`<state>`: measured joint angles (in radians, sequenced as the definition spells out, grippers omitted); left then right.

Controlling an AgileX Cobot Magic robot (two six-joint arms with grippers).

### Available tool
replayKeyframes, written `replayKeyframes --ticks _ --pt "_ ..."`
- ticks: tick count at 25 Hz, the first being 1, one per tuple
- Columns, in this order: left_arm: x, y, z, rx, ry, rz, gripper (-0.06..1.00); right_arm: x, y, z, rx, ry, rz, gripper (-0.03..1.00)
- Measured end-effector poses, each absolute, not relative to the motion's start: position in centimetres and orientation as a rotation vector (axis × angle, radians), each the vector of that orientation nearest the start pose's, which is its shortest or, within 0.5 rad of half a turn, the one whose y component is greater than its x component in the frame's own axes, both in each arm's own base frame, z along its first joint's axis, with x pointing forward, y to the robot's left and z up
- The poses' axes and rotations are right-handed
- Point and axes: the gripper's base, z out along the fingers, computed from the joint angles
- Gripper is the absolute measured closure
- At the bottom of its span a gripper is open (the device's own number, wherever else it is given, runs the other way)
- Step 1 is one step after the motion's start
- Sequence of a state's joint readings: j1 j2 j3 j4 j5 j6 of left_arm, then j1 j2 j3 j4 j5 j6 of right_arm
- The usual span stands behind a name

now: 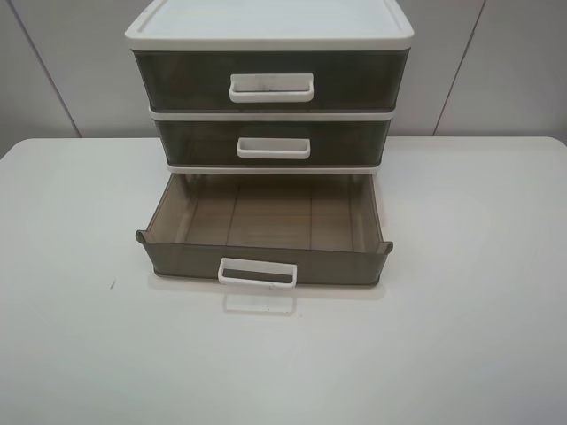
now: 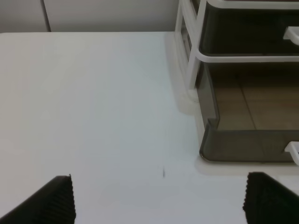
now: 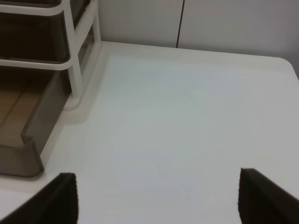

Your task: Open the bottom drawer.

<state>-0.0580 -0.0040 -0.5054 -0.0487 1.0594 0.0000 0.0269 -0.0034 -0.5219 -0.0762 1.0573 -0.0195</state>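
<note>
The bottom drawer (image 1: pixel 266 232) is a shallow smoky grey-brown tray with a ribbed floor. It stands pulled far out of the white-framed cabinet (image 1: pixel 270 22) and is empty. Its small white loop handle (image 1: pixel 258 272) faces the front. The drawer also shows in the left wrist view (image 2: pixel 247 144) and the right wrist view (image 3: pixel 28 140). No arm shows in the exterior high view. My left gripper (image 2: pixel 159 200) is open over bare table, left of the drawer. My right gripper (image 3: pixel 159 200) is open over bare table, right of the drawer. Neither touches anything.
The middle drawer (image 1: pixel 273 142) and the top drawer (image 1: pixel 270 80) are shut, each with a white handle. The cabinet stands at the back middle of the white table (image 1: pixel 478 336). A grey panelled wall (image 1: pixel 496 62) rises behind.
</note>
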Motion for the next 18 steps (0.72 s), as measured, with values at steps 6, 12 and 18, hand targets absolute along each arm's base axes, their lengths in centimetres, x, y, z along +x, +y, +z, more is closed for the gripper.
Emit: replayKeyframes --ticks 6,12,18 --pt "-0.63 -0.35 27.89 0.061 2.033 -0.095 0.2 -0.79 -0.63 28.36 -0.042 2.015 -0.086 0.28" --pt "-0.63 -0.35 27.89 0.061 2.033 -0.095 0.2 -0.8 -0.63 28.36 -0.042 2.016 -0.086 0.28" --pt "-0.63 -0.35 27.89 0.061 2.033 -0.095 0.2 -0.8 -0.63 28.35 -0.042 2.017 -0.086 0.28"
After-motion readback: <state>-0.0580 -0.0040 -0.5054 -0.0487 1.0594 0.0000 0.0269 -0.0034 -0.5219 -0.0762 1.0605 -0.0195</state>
